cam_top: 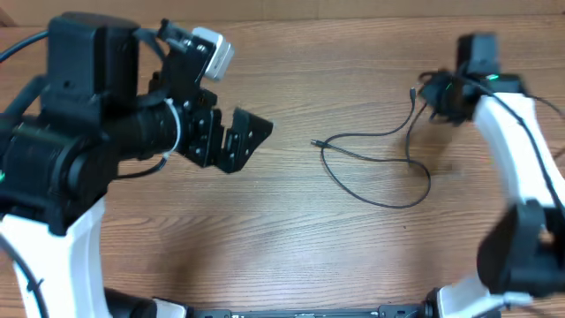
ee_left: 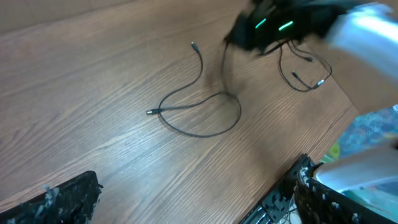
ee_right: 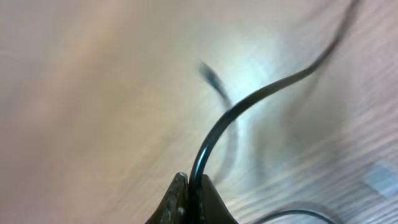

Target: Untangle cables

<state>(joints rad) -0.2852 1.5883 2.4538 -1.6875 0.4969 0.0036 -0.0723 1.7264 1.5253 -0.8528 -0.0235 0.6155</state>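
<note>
The cables are thin black wires on the wooden table. One cable (cam_top: 389, 206) lies in a loose loop right of centre, with a small plug (cam_top: 315, 142) at its left end. My right gripper (cam_top: 436, 94) is at the far right, just above the loop, and a strand rises from the loop to it. In the right wrist view the gripper (ee_right: 194, 182) is shut on a black cable (ee_right: 249, 99) that arcs up and to the right. My left gripper (cam_top: 250, 146) hangs open over the table's left half, well away from the loop (ee_left: 205, 134). Its fingers (ee_left: 62, 199) have nothing between them.
A second small loop of thin wire with plugs (ee_left: 305, 89) lies beyond the right gripper, near the table's edge. A black rail (ee_left: 280, 199) runs along another edge in the left wrist view. Bare wood lies between the left gripper and the loop.
</note>
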